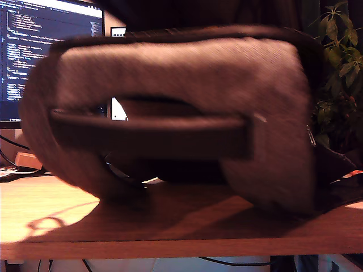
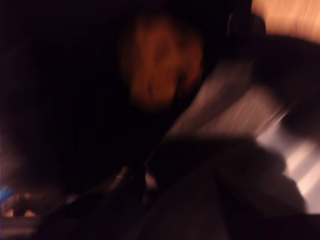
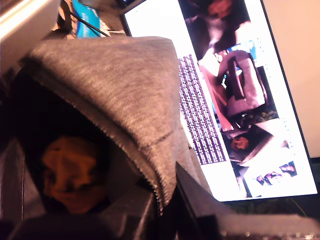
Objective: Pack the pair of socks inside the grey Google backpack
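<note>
- One large grey-brown woven backpack [image 1: 187, 73] fills most of the exterior view, with its dark handle strap [image 1: 153, 133] running across the middle; its lower edge meets the wooden table [image 1: 170, 226] toward the exterior view's right.
- Behind the bag, a monitor with lines of code [image 1: 34, 45] glows at the exterior view's left; a leafy green plant [image 1: 340, 56] stands at the exterior view's right.
- Neither gripper shows in the exterior view; the bag hides them.
- From the first wrist view, everything is dark and smeared; a blurred orange-yellow lump, the pair of socks [image 2: 160, 60], sits deep in the black interior, with pale grey fabric beside it; my first gripper's jaws cannot be made out, so whether they are parted or closed I cannot tell.
- From the second wrist view, the grey tweed flap of the backpack [image 3: 120, 95] arches over the opening; the mustard-yellow knit bundle [image 3: 70, 175] lies inside, under that flap, against the black lining.
- A dark shape at the edge of that picture may be part of my second gripper; its jaws are not clear, and I cannot tell whether they grip anything.
- Beyond the flap, a bright white screen showing small pictures [image 3: 235, 100] stands close behind the bag.
</note>
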Robot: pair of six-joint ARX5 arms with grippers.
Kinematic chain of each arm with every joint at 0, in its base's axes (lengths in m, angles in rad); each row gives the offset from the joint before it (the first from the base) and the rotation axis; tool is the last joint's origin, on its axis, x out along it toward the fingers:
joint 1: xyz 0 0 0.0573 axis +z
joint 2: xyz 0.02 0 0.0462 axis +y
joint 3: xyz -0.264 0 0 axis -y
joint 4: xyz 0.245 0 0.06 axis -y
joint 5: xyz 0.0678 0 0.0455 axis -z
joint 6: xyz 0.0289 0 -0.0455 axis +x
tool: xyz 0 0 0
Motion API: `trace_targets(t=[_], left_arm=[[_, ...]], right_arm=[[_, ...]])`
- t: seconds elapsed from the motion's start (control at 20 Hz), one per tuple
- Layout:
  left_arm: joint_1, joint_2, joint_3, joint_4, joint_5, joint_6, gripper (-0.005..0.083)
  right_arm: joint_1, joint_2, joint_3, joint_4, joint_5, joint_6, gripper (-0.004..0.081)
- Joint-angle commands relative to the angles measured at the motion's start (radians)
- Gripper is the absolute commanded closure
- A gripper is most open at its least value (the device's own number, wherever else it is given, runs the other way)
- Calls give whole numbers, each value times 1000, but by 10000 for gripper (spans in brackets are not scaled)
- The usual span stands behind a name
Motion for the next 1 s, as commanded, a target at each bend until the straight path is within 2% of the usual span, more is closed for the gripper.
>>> trace_targets(t=[0.0, 0.1, 0.3, 0.4, 0.55, 0.75, 0.95], left_arm=[[-3, -52, -1, -6, 8, -11, 739], [-3, -101, -1, -5, 24, -29, 797], [-3, -197, -1, -5, 37, -41, 796], [-2, -222, -1, -5, 32, -41, 796], [5, -224, -1, -5, -6, -49, 796], [53, -231, -1, -2, -28, -60, 796], [89, -237, -1, 26, -28, -82, 796]], right_arm=[[-30, -42, 45, 53, 10, -24, 781], [-68, -42, 46, 103, 0, -43, 781], [-98, -42, 46, 101, -19, -48, 781], [-105, -42, 46, 85, -44, -13, 781], [-105, -42, 46, 8, -121, 61, 781], [-105, -27, 44, -168, -211, 169, 781], [-105, -7, 18, -193, -301, 208, 782]])
